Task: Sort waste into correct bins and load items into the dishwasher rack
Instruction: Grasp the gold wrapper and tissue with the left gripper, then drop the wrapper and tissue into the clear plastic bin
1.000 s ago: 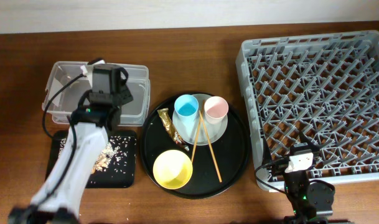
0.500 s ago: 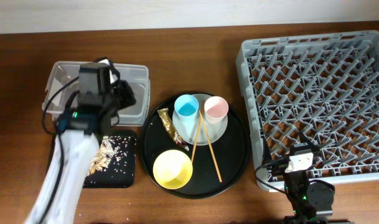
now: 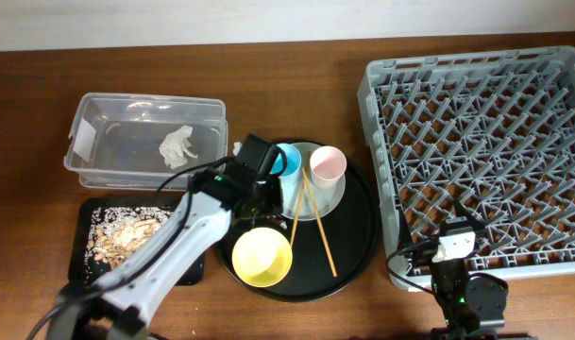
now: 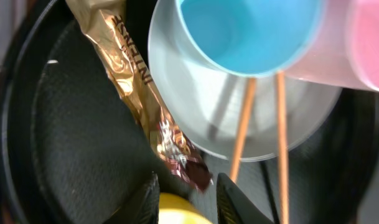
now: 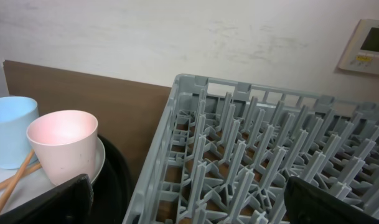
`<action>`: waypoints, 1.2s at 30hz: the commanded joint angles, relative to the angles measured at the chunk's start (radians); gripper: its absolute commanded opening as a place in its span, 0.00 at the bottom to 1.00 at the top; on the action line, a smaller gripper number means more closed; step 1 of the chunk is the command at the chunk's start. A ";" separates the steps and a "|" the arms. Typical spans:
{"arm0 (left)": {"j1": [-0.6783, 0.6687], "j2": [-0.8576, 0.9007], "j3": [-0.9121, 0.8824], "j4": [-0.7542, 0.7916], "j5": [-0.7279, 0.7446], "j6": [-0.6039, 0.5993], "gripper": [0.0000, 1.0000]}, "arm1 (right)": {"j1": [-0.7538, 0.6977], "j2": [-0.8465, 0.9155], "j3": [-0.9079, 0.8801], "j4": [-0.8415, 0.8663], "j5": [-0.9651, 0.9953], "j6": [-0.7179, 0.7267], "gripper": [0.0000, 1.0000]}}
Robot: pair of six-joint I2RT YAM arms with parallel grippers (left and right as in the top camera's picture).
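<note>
Hovering over the round black tray (image 4: 58, 155), the left hand (image 4: 188, 198) is holding its fingers spread around the end of the gold wrapper (image 4: 136, 93), which is lying beside the plate (image 4: 198, 106). The right hand (image 5: 189, 202) is resting, fingers spread, at the rack (image 5: 251, 149).

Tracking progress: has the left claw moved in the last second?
Yes. The left claw moved toward the rack, from above the clear tub to over the round black tray, by the gold wrapper.
</note>
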 commanded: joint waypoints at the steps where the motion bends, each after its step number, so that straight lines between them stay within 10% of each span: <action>1: -0.003 0.095 -0.010 0.048 -0.018 -0.019 0.34 | -0.006 -0.006 -0.005 -0.003 -0.005 0.004 0.99; 12: -0.005 0.269 -0.010 0.124 -0.074 -0.018 0.33 | -0.006 -0.006 -0.005 -0.003 -0.005 0.004 0.99; 15: -0.005 0.243 0.001 0.119 -0.070 -0.018 0.01 | -0.006 -0.006 -0.005 -0.003 -0.005 0.004 0.98; 36: -0.005 0.146 -0.063 0.140 -0.116 -0.018 0.06 | -0.006 -0.006 -0.005 -0.003 -0.005 0.004 0.99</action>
